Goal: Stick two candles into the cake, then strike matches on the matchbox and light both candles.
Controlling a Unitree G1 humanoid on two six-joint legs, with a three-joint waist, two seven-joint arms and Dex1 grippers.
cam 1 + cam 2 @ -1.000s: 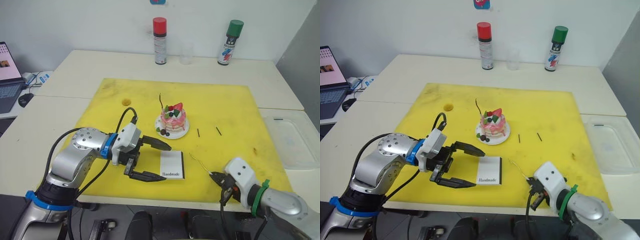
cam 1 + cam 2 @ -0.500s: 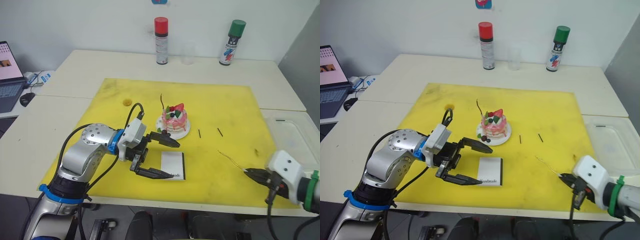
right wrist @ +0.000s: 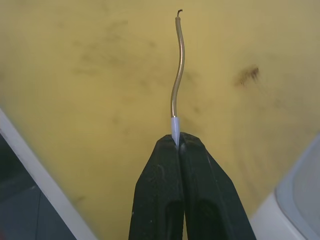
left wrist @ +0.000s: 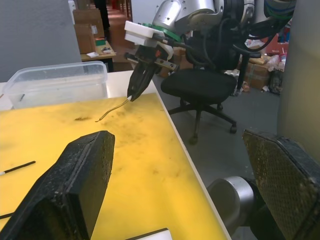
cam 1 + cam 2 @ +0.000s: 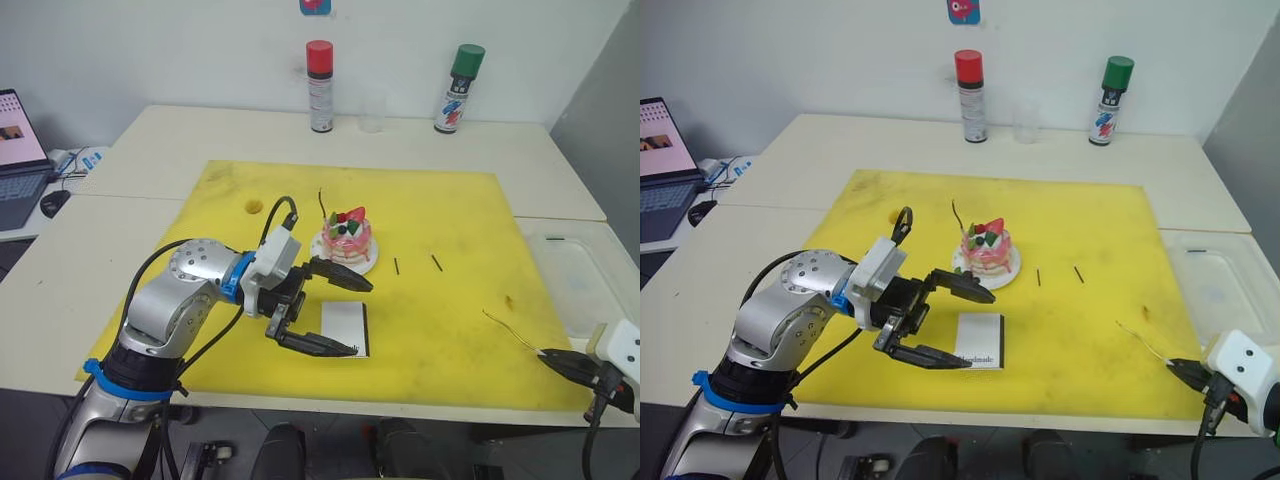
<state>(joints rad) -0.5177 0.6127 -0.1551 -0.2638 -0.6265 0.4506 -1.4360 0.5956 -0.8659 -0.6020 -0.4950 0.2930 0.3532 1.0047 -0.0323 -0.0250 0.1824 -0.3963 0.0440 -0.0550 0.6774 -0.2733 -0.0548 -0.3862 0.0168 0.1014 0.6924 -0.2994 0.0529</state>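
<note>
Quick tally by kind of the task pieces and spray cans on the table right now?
Candles: 2, one standing in the cake, one in the right gripper
Matches: 3
Cake: 1
Matchbox: 1
Spray cans: 2, red cap, green cap
Total: 9

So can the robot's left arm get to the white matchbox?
Probably yes. The left gripper hangs with open jaws right beside the flat white "Handmade" matchbox on the yellow mat, and nothing lies between them.
</note>
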